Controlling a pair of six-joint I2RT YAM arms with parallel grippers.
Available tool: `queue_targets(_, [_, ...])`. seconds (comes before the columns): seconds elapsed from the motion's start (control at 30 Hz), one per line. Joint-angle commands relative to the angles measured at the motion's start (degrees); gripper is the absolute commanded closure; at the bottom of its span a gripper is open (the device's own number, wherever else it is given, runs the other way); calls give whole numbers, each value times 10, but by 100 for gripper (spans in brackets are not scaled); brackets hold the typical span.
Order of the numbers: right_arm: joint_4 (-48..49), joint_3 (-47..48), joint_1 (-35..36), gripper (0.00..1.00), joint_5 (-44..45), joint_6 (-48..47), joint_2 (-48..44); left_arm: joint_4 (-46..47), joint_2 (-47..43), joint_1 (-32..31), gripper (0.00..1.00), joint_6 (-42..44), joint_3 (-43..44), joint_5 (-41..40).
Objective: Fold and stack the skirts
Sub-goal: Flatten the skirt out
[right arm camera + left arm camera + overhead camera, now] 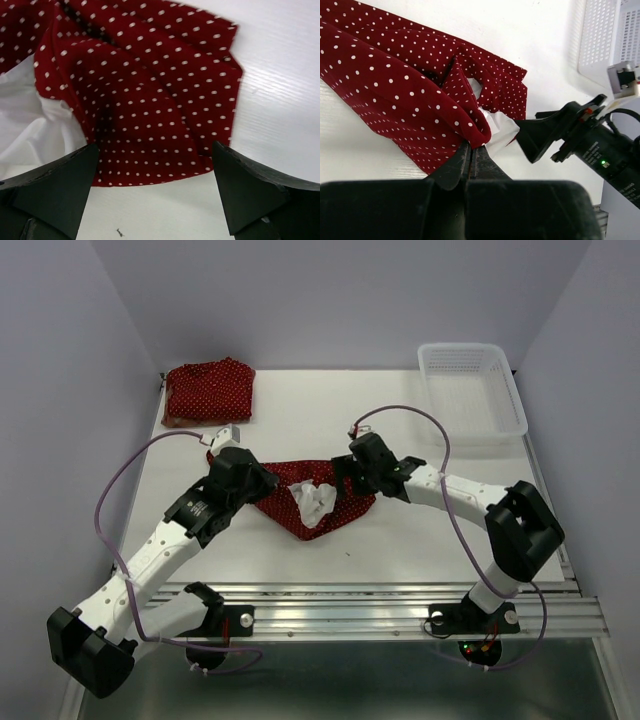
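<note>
A dark red skirt with white dots (335, 508) lies crumpled mid-table, its white lining (312, 500) showing. My left gripper (266, 481) is shut on a fold at the skirt's left part; in the left wrist view the jaws (472, 148) pinch the cloth (410, 95) next to the lining. My right gripper (352, 472) is open over the skirt's right end; in the right wrist view its fingers (55, 185) straddle the skirt's edge (150, 100) without touching it. A second dotted skirt (208, 390) lies folded at the back left. The checked skirt is out of view.
A white mesh basket (470, 388) stands at the back right and also shows in the left wrist view (600, 40). The right gripper appears in the left wrist view (540, 135), close to the left jaws. Purple cables loop above both arms.
</note>
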Motion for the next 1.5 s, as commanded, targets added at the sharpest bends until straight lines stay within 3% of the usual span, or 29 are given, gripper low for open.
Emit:
queue_targets(0.0, [46,18,27,0,-133,-24,17,14,-19,2,100,-6,-9,-11])
queue_targets(0.1, [65,40,79,0,-152,-38,40,14,-26,1,100,-7,-15,-11])
queue_targets(0.27, [87,60,100,0,-194,-21,80,12,-29,1,100,-9,-18,-12])
queue_targets(0.57, [-5,129,106,0,-70,-12,155,10,-36,2,100,-9,-19,-13])
queue_targets(0.9, [33,77,106,0,-135,-55,-10,0,-35,2,100,-8,-18,-26])
queue_targets(1.07, [34,62,106,0,-79,-47,-50,-14,-31,2,100,-12,-14,-28])
queue_targets(1.23, [34,36,41,0,-23,4,-70,-22,-33,2,100,-19,-15,-32])
queue_targets(1.33, [31,24,-22,0,-71,36,-54,-24,-32,1,100,-22,-14,-33])
queue_targets(1.47, [32,28,-31,0,-101,16,-16,-29,-28,2,100,-25,-15,-35])
